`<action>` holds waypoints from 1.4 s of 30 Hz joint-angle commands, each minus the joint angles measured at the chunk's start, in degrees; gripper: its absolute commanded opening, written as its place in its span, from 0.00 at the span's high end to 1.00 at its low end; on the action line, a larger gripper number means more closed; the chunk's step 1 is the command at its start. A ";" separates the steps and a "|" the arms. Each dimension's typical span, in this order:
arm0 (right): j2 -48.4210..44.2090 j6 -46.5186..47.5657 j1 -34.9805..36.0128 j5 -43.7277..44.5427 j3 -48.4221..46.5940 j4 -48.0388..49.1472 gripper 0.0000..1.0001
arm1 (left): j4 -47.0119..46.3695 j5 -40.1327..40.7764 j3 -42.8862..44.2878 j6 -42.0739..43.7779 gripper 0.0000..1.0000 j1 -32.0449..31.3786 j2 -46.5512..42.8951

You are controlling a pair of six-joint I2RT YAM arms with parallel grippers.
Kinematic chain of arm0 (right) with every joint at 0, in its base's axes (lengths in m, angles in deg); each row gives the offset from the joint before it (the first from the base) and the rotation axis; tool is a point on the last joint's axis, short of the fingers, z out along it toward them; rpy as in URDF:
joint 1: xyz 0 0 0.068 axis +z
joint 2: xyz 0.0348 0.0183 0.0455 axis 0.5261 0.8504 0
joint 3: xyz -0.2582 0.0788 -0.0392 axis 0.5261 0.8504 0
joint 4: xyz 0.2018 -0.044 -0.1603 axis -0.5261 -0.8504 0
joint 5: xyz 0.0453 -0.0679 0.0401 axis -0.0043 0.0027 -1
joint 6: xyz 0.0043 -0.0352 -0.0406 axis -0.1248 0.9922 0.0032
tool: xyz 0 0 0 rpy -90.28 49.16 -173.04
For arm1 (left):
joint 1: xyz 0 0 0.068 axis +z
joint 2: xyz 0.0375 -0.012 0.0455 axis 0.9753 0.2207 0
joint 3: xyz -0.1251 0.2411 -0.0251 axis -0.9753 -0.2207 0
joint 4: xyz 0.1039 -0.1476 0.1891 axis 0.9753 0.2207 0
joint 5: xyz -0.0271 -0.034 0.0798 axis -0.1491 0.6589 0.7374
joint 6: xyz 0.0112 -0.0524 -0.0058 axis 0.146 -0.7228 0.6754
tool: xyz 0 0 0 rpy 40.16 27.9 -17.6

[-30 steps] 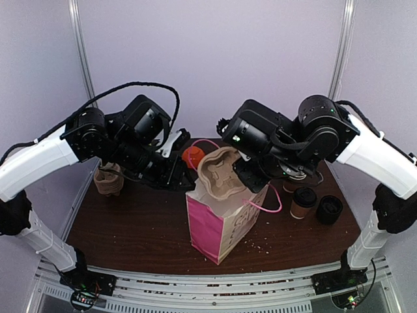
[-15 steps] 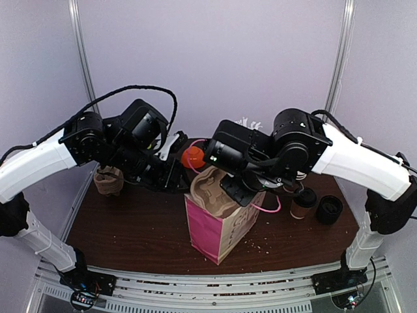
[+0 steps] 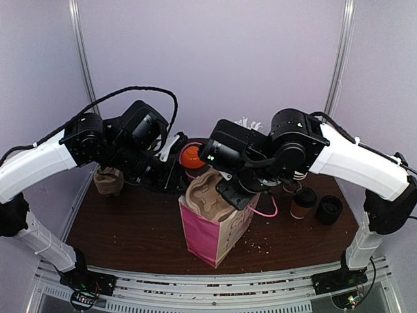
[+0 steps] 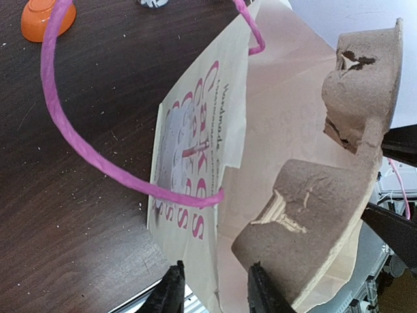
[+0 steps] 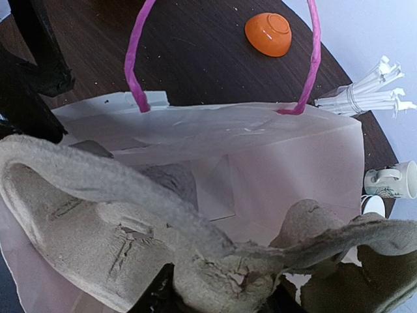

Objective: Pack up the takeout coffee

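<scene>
The takeout coffee (image 3: 303,203), a brown paper cup with a black lid, stands on the table at the right, apart from both grippers. A pink and white paper bag (image 3: 212,231) stands open in the middle. My right gripper (image 3: 231,192) is shut on a grey pulp cup carrier (image 5: 98,228) and holds it tilted in the bag's mouth, partly inside. My left gripper (image 4: 215,290) straddles the bag's side wall (image 4: 195,195), one finger outside and one inside, with the jaws apart. The carrier (image 4: 313,215) lies just beside its inner finger.
A squat black stack of lids (image 3: 329,210) sits right of the cup. An orange bowl (image 3: 192,156) and a bundle of white straws (image 5: 365,98) lie behind the bag. More brown carriers (image 3: 107,179) are stacked at the left. A printed mug (image 5: 391,179) stands far right.
The right arm has swung left and down, pushing the carrier deeper into the bag. The bag has shifted a little to the left. The left gripper has stayed at the bag's edge.
</scene>
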 commanded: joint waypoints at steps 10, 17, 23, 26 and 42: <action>3.37 1.19 -1.78 0.82 -5.59 2.07 0.62 | -4.89 -1.34 -0.59 1.65 0.64 0.18 -2.01; 4.55 2.31 -1.99 2.18 -4.22 3.75 0.62 | -4.77 -1.52 -0.23 2.03 0.64 0.18 -2.17; 4.08 3.51 -1.99 4.41 -3.83 4.25 0.62 | -4.63 -1.35 -0.20 2.39 0.64 0.18 -2.08; 3.24 4.08 -2.06 6.33 -4.20 4.10 0.62 | -4.56 -1.30 -0.06 2.62 0.64 0.18 -1.93; 2.30 7.07 -2.16 5.15 -0.62 7.68 0.62 | -3.82 -1.19 0.58 3.17 0.64 0.18 -1.03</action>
